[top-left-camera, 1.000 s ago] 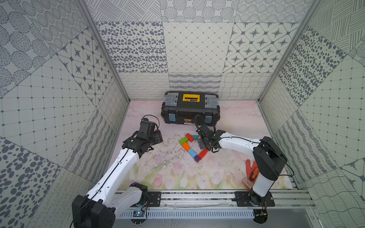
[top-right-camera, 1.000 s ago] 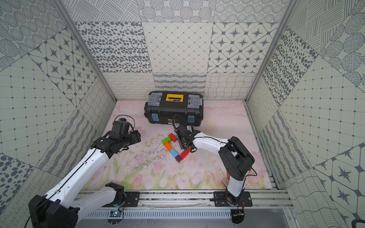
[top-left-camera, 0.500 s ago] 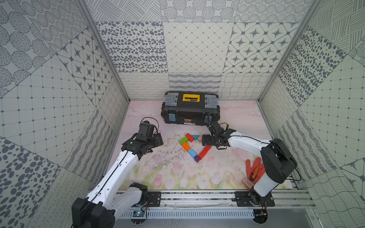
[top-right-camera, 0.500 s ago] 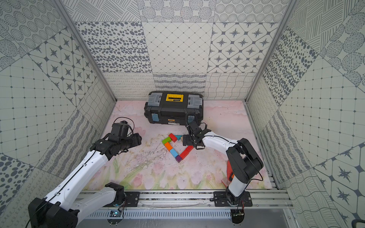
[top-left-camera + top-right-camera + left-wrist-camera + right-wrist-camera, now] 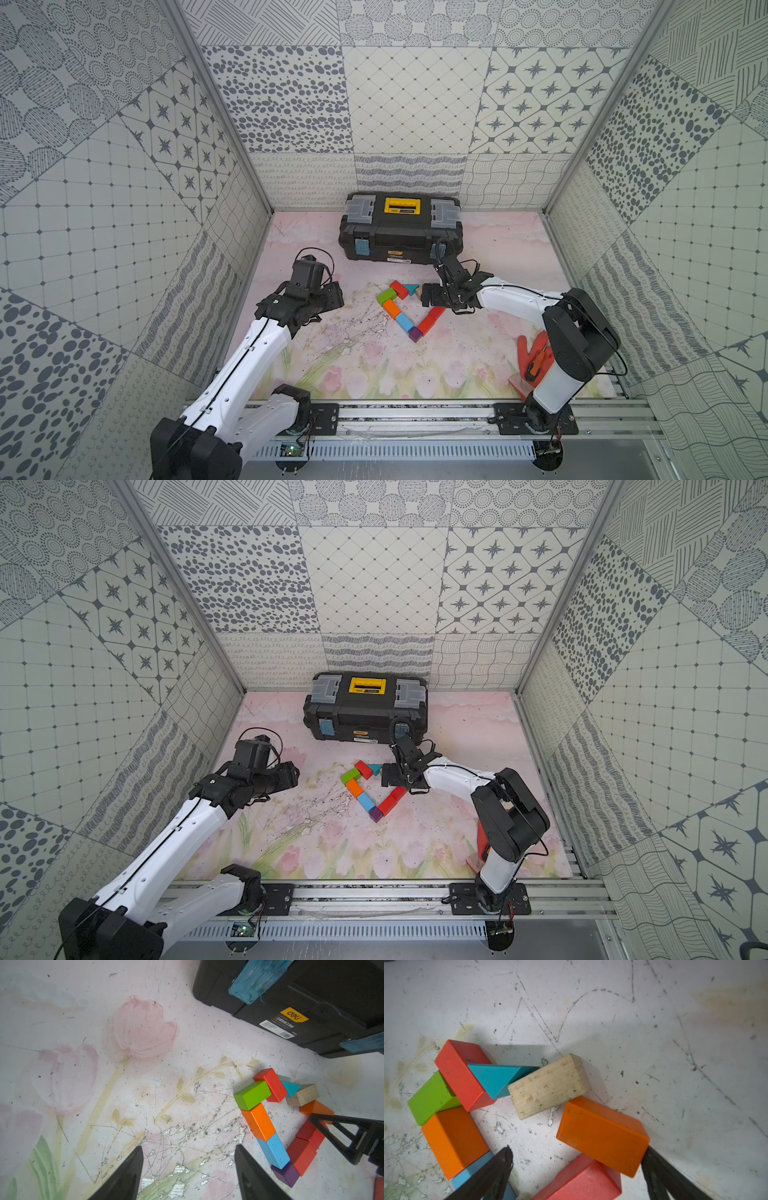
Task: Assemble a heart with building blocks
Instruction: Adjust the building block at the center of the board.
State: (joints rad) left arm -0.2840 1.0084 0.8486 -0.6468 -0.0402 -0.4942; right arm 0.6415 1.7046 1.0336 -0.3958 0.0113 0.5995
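Nearly closed: the heart (image 5: 404,322), with the right gripper (image 5: 577,1149) astride an orange brick (image 5: 602,1136)

Nearest, a red-orange glove (image 5: 536,353) lies at the near right corner of the floral mat (image 5: 374,374), clear of the work. Mid-mat, the heart runs from the purple cube (image 5: 415,333) at its near point up to the teal triangle (image 5: 412,288). The right gripper stands wide open, holding nothing, straddling the right lobe's orange brick: one finger seems to touch its corner, the other sits inside the hollow. The bricks merely abut, so a skewed retreat could drag that brick, jog the plain-wood brick (image 5: 550,1086) beside it, or clip the opposite side of the outline. The left gripper (image 5: 188,1147) hangs open and empty, well apart. Behind, the black toolbox (image 5: 401,232) limits room to back away.
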